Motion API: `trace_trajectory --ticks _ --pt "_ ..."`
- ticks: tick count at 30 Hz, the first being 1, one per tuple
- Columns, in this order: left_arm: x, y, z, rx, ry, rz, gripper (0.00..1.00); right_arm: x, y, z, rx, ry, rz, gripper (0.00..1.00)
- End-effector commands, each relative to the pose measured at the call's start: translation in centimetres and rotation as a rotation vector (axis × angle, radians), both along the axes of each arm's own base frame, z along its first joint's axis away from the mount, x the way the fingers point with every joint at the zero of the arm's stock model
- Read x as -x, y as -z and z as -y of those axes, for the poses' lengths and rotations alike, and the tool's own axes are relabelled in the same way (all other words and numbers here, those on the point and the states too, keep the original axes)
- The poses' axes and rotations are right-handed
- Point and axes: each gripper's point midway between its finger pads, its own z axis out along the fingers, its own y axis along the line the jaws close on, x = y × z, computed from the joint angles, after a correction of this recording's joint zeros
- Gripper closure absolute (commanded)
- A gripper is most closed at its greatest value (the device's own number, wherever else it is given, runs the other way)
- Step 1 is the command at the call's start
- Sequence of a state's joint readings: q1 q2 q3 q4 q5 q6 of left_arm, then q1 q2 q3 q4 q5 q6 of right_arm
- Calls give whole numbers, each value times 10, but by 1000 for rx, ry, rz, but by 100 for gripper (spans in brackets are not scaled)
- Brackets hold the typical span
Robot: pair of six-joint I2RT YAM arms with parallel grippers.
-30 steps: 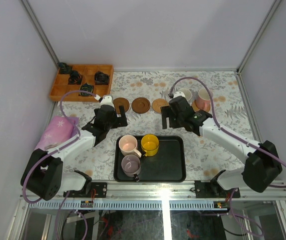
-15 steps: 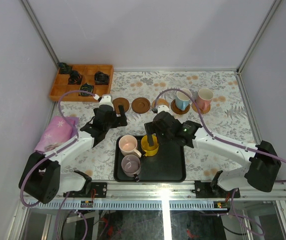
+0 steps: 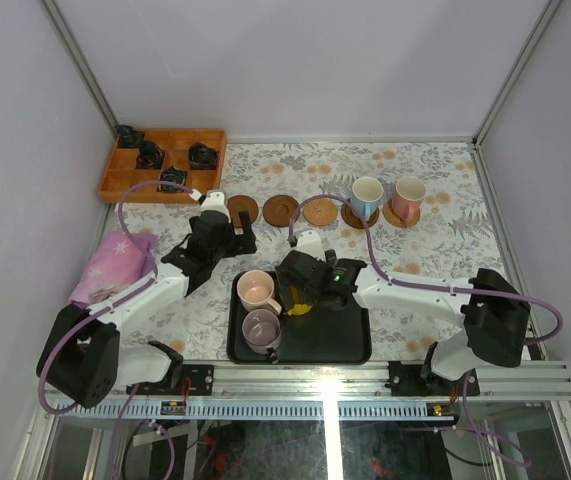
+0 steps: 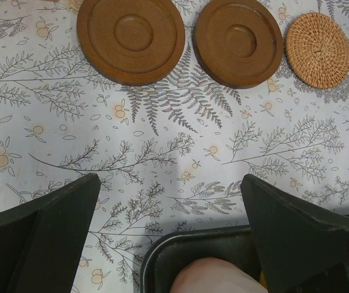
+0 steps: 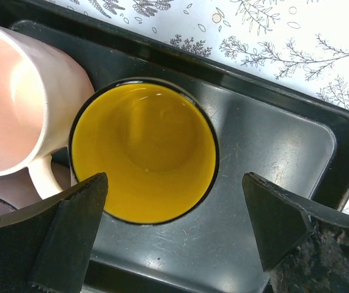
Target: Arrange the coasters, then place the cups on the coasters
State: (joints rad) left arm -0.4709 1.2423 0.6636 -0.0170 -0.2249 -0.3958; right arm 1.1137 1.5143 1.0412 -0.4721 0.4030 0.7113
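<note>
Black tray with yellow cup inside; my right claw gapes empty above it, my left claw gapes empty above the table.

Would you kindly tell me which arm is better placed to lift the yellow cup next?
Right. The right hand hangs open directly over the yellow cup in the tray. The left hand is open over the table, between tray and coasters.
</note>
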Motion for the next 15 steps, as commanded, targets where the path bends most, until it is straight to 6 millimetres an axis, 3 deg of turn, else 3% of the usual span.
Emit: trace_trajectory --ticks 1,10,15 --pt "-2 -12 8 15 13 20 0 -9 -17 -11 -23 67 83 1" --pt "1 -10 16 2 41 9 0 -13 -46 -12 -43 133 207 1" --pt "3 -11 17 -4 44 10 0 -9 -53 -25 -83 109 202 1"
